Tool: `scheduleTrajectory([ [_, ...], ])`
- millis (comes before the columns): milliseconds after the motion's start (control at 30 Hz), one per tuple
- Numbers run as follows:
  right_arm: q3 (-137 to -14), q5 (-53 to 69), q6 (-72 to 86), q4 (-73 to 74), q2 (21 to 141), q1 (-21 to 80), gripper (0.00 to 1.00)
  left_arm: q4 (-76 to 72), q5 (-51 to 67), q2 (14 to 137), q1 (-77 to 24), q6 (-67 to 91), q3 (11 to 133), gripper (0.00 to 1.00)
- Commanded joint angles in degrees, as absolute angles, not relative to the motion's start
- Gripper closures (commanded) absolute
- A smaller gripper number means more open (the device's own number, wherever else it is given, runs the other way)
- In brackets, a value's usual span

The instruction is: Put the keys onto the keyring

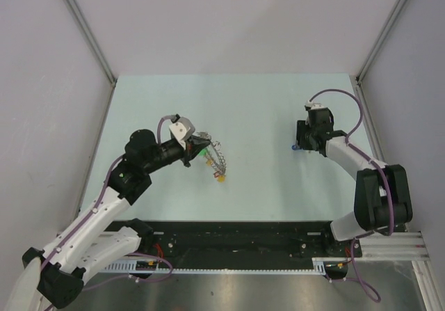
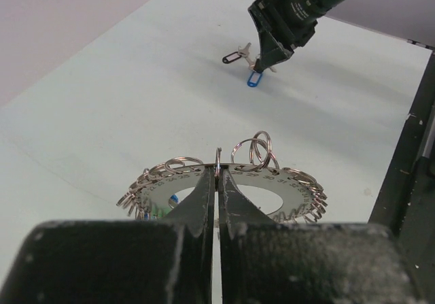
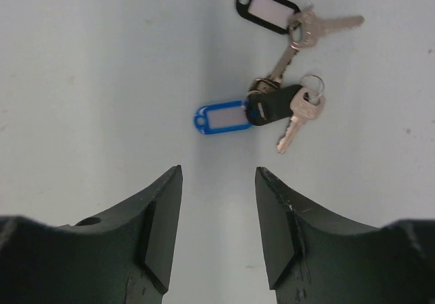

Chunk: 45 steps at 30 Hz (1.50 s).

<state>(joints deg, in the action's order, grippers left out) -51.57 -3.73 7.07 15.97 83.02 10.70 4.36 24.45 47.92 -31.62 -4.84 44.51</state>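
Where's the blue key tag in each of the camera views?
Top external: blue tag, a speck right of centre at the right gripper's tip.
Left wrist: upper centre, just below that gripper.
Right wrist: centre, just beyond the open fingers.
Shared landmark: the right gripper, next to the tag everywhere.

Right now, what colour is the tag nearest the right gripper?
The tag is blue; right wrist view shows it best.
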Motion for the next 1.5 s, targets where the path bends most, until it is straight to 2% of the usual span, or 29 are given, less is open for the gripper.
scheduleTrajectory([
  [0,-53.3,-7.0,9.2,12.8,87.6,7.3,0.50,2.8,21.4,45.8,-31.4,-7.1,44.3,1.00],
  [167,-53.8,-5.4,10.1,11.1,92.4,1.1,0.51,3.4,19.8,45.4,-31.4,-7.6,44.4,1.00],
  [267,-55.1,-3.3,10.3,10.8,94.6,-1.4,0.55,3.3,19.6,45.4,-31.4,-7.8,44.4,1.00],
  [500,-56.8,-2.7,9.9,11.0,99.0,-1.7,0.61,3.5,19.4,45.4,-31.4,-8.0,44.3,1.00],
  [1067,-59.9,-1.6,9.4,8.4,98.1,1.8,0.62,3.6,19.3,45.4,-31.4,-8.3,44.3,1.00],
  [1467,-66.2,-6.6,6.7,11.9,105.4,8.1,0.63,3.9,19.3,45.6,-31.4,-8.4,44.3,1.00],
])
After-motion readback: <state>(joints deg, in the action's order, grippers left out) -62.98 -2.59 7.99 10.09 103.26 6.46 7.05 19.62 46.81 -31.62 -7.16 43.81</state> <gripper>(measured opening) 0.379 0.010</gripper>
